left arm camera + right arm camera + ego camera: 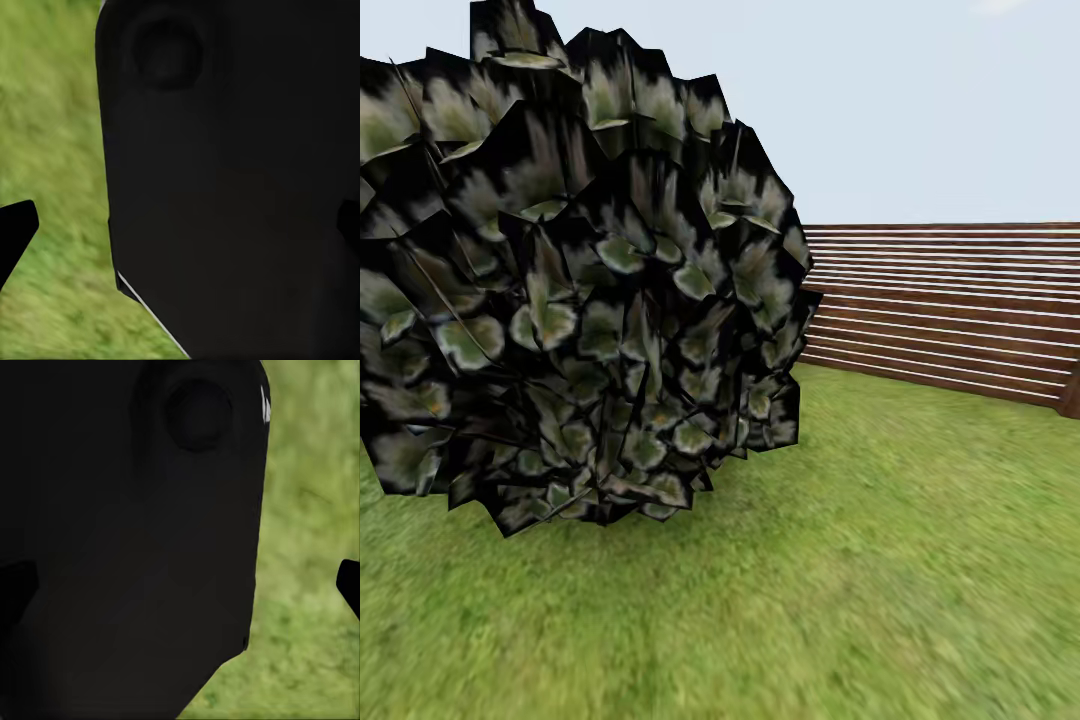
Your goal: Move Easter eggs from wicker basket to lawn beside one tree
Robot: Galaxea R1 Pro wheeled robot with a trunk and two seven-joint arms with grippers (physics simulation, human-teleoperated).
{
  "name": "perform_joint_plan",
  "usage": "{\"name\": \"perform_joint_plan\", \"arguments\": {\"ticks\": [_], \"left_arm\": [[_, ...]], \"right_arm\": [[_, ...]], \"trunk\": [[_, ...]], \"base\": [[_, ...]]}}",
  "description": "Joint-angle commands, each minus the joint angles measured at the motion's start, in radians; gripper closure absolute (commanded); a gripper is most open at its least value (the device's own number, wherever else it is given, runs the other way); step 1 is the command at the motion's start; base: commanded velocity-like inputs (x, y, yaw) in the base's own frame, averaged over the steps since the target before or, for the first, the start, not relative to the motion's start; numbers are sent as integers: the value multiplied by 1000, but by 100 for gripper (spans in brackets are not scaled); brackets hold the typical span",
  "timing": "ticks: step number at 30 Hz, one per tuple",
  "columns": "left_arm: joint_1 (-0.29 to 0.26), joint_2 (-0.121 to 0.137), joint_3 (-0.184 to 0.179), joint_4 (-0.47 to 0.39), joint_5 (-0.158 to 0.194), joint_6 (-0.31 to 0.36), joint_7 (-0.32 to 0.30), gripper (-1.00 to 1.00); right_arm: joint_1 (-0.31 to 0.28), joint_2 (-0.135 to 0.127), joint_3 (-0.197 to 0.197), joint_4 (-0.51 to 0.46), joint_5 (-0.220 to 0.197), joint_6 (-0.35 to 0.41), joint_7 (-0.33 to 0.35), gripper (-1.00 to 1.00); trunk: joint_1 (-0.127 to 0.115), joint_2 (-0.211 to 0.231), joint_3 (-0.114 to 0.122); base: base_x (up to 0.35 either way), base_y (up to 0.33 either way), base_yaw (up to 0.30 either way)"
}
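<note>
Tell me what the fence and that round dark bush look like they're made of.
The fence looks like brown wood: horizontal slats with pale gaps between them, matte, plus a darker post at its right end. The bush appears to be leafy foliage: overlapping grey-green leaves on near-black, flat and papery as rendered. It stands on the grass lawn.

Outdoor setting, a fenced garden. Mottled green lawn (pixel 880 560) covers the whole ground and runs up to a brown horizontal-slat wooden fence (pixel 950 305) at the far right, with a darker post (pixel 1071 392) at its end. A large round bush (pixel 570 290) with near-black, grey-green leaves sits on the grass at left, in front of the fence line. Pale blue open sky (pixel 920 110) above. Both wrist views show blurred grass (pixel 52 150) beyond dark robot bodywork (pixel 127 547).
</note>
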Motion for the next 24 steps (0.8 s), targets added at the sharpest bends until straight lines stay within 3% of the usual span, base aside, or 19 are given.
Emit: {"name": "perform_joint_plan", "arguments": {"ticks": [1, 3, 7, 9, 21, 22, 24], "left_arm": [[1, -6, 4, -6, 6, -6, 6, -100], [1, -17, 4, -17, 15, -17, 10, -100], [2, -39, 6, -20, 0, 6, -7, -100], [2, -50, 6, -21, 0, 8, -7, -100], [2, -27, 10, -20, 13, 8, 2, -100], [2, -24, 10, -20, 13, 7, 0, -100], [2, -23, 10, -21, 13, 7, -1, -100]], "right_arm": [[-6, 6, 1, -6, 6, -6, 2, -100], [-17, 17, 1, -15, 6, -17, -1, -100], [-26, 39, 1, -8, -1, 6, -3, -100], [-26, 40, -2, -8, -3, 7, -4, -100], [-27, 43, -8, -7, -12, -43, -6, -100], [-27, 43, -8, -7, -12, -180, -6, -100], [-27, 43, -8, -8, -12, -198, -5, -100]], "trunk": [[0, 0, 0], [-8, 14, 6], [-23, 42, 18], [-31, 56, 25], [-77, 140, 64], [-80, 147, 68], [-88, 161, 74]], "base": [[0, 0, 0], [0, 0, 0], [0, 0, 0], [0, 0, 7], [0, 0, 233], [0, 0, 249], [0, 0, 249]]}}
